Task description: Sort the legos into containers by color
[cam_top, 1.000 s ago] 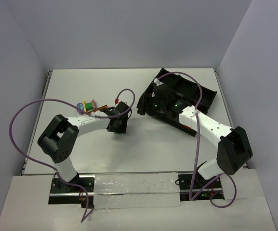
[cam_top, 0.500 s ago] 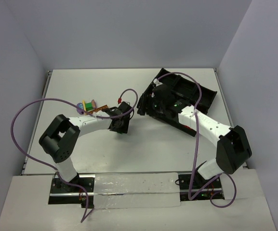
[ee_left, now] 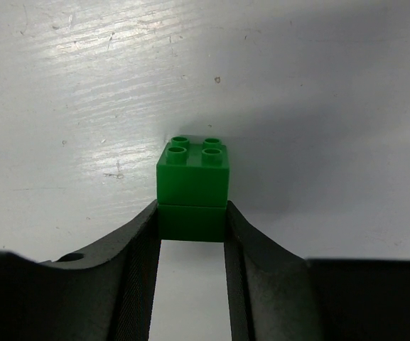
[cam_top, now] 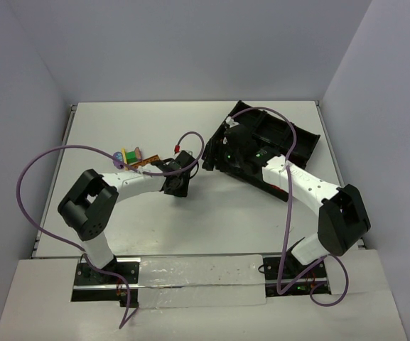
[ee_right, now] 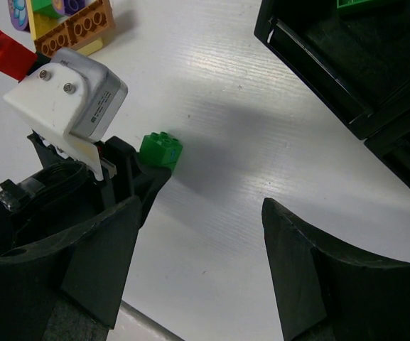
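A small green lego with four studs rests on the white table, and my left gripper is shut on its near lower half, both pads touching its sides. The right wrist view shows the same green lego at the tip of the left gripper. From above, the left gripper hides it. My right gripper hovers open over bare table beside the black tray of containers, its fingers holding nothing. One tray bin has a green lego in it.
A mixed-colour cluster of legos in yellow, green, purple and brown lies left of the left gripper; the right wrist view shows this cluster too. Purple cables loop over both arms. The tray sits tilted at the back right.
The left gripper's jaws have closed in onto the green lego. The left arm has shifted slightly; the right arm has barely moved.
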Motion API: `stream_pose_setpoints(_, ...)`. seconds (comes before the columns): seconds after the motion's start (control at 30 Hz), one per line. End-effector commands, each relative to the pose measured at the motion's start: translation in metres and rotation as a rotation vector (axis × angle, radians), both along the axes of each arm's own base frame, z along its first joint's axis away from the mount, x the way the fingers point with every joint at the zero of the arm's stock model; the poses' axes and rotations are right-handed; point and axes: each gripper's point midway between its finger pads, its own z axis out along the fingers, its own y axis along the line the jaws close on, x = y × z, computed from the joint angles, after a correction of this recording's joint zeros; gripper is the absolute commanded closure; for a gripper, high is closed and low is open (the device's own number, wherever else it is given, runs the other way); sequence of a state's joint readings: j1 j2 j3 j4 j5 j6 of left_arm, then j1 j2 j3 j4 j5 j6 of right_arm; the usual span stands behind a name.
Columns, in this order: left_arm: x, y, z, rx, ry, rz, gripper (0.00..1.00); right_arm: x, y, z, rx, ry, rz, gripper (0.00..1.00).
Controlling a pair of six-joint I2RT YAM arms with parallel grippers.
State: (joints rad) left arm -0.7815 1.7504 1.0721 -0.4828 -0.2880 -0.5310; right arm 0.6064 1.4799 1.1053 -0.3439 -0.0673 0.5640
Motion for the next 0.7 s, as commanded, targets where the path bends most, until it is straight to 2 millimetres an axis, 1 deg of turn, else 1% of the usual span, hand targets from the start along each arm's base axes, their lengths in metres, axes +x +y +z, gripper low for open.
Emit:
stream_pose_setpoints(0.0,0.011,-0.006,0.015,-0.017,-0.058,0.021,0.72,0.005,0.008,0.016,0.025,-0.041,0.011,0.24)
stream_pose_setpoints(0.03,0.011,-0.006,0.015,-0.015,-0.059,0.021,0.77,0.005,0.009,0.017,0.026,-0.042,0.012,0.24)
stream_pose_setpoints(0.1,0.012,-0.006,0.019,-0.013,-0.065,0.02,0.94,0.005,0.01,0.018,0.03,-0.04,0.018,0.24)
stream_pose_setpoints(0.17,0.011,-0.006,0.026,-0.017,-0.068,0.001,1.0,0.004,0.013,0.021,0.031,-0.037,0.035,0.24)
stream_pose_setpoints(0.23,0.003,-0.006,0.036,-0.044,-0.066,-0.054,1.0,0.002,0.014,0.02,0.009,-0.018,0.065,0.24)
stream_pose_setpoints(0.33,-0.005,-0.013,0.074,-0.187,-0.121,-0.111,1.0,-0.002,0.01,0.007,-0.045,0.034,0.083,0.24)
stream_pose_setpoints(0.37,-0.008,-0.015,0.083,-0.227,-0.134,-0.127,1.0,-0.004,0.01,0.004,-0.044,0.044,0.09,0.24)
stream_pose_setpoints(0.43,-0.014,-0.017,0.094,-0.277,-0.148,-0.156,1.0,-0.006,0.013,0.003,-0.027,0.055,0.093,0.24)
stream_pose_setpoints(0.47,-0.016,-0.02,0.105,-0.313,-0.162,-0.171,1.0,-0.007,0.018,0.005,0.0,0.061,0.097,0.24)
stream_pose_setpoints(0.5,-0.018,-0.021,0.11,-0.331,-0.169,-0.179,1.0,-0.007,0.021,0.006,0.02,0.066,0.099,0.24)
stream_pose_setpoints(0.6,-0.021,-0.023,0.123,-0.368,-0.186,-0.202,1.0,-0.007,0.036,0.016,0.101,0.088,0.12,0.23)
stream_pose_setpoints(0.67,-0.021,-0.025,0.131,-0.389,-0.201,-0.211,1.0,-0.01,0.051,0.025,0.182,0.089,0.159,0.22)
